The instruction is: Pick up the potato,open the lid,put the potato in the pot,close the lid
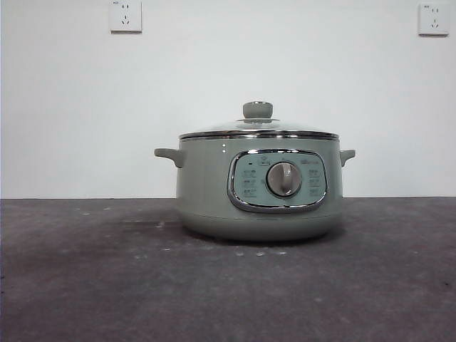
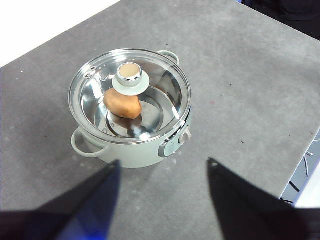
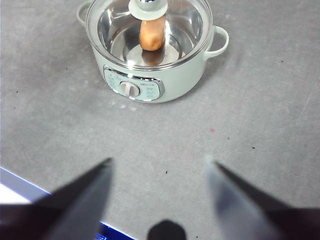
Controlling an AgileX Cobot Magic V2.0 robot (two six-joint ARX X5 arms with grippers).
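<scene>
**Potato under glass, lid seated, both grippers clear**

On the wall at the far left of the front view hangs a white socket (image 1: 125, 16); a second socket (image 1: 433, 18) sits at the far right. Between them, slightly right of centre on the grey table (image 1: 85, 285), stands the pot (image 1: 206, 192): squat, pale sage-green, with a small handle on each side and a chrome-framed panel carrying a grey dial (image 1: 283, 178). The panel faces slightly to the right of the front camera. Small printed marks surround the dial, but they are too fine to read.

The lid (image 1: 258, 132) rests flat on the pot's rim, a clear glass disc with a shiny metal edge and a sage-green knob (image 1: 257, 109) pointing straight up.

Through the glass, the wrist views show the potato (image 2: 122, 104), an orange-brown, matte, rounded lump lying on the pot's shiny metal floor near the centre, partly hidden beneath the knob. In the right wrist view it looks a little elongated, its long axis running roughly from the panel side towards the back of the pot.

The left gripper (image 2: 162, 170) hangs above the table, near the pot, its jaws spread wide and holding nothing. The right gripper (image 3: 157, 167) is likewise spread and empty, over bare table in front of the panel, well apart from the pot.
</scene>
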